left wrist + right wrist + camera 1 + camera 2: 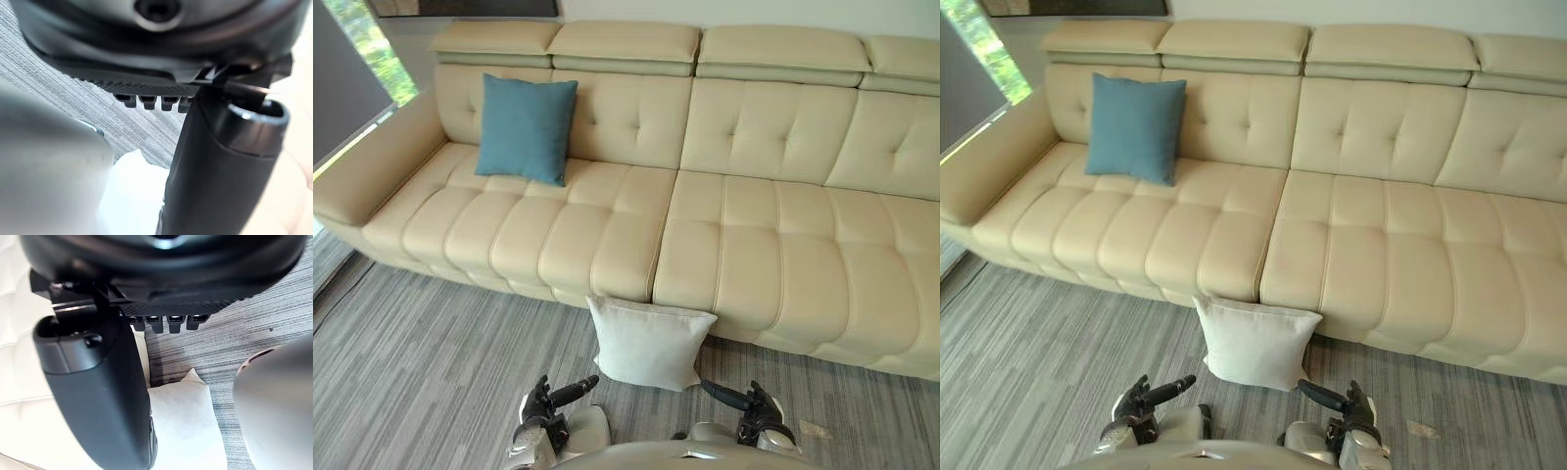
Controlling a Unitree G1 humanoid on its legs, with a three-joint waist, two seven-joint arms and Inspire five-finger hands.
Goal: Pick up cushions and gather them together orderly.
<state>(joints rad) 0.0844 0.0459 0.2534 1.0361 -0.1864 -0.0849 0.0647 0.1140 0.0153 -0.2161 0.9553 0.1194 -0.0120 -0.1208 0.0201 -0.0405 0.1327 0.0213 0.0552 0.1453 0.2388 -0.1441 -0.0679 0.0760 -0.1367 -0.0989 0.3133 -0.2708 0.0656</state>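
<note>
Both dark hands hang low, left hand (546,401) and right hand (752,405), thumbs stretched inward toward the white square fabric cushion (648,343). The fingers look relaxed, though they are hard to see. Neither hand holds or touches anything.

The white cushion stands on its lower edge on the grey striped carpet (421,362). It leans back against the front of the cream leather sofa (773,235), its face toward the robot and its slightly longer top edge running left-right.

A teal square cushion (525,127) stands upright against the backrest on the sofa's left seat, well apart from the white one.
</note>
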